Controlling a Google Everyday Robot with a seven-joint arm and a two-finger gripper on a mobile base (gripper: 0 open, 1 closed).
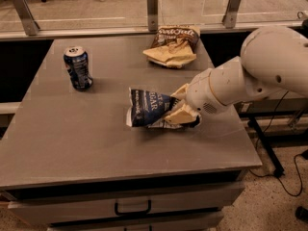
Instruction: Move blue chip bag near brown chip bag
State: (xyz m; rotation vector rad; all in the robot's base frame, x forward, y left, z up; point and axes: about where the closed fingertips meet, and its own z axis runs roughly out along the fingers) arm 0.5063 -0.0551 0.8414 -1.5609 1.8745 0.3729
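Note:
The blue chip bag (148,108) is dark navy foil with white lettering, near the middle of the grey table (72,138), its left end tilted up. My gripper (179,105) comes in from the right on a thick white arm (255,76) and is shut on the bag's right end, cream fingers (180,115) above and below it. The brown chip bag (174,44), brown on top and tan below, lies at the table's far edge, apart from the blue bag.
A blue soda can (77,68) stands upright at the table's far left. A glass barrier with metal posts (152,7) runs behind the table. Drawers with a handle (133,209) sit under the front edge. Cables lie on the floor at right.

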